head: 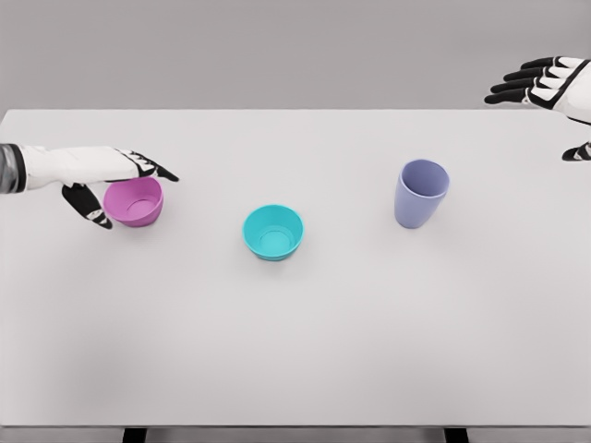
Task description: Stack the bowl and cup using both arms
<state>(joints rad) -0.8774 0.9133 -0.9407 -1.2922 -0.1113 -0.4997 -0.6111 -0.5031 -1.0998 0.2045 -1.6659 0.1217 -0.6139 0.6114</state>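
A pink bowl point(136, 203) stands on the white table point(295, 351) at the left. My left hand point(120, 189) reaches in from the left edge and sits over the bowl's far-left side, fingers extended along its far rim and thumb down at its left; the hand is spread and not closed on it. A teal bowl point(273, 232) sits near the table's middle. A lavender cup point(421, 193) stands upright to the right. My right hand point(545, 88) hovers at the far right beyond the table's back edge, fingers spread and holding nothing.
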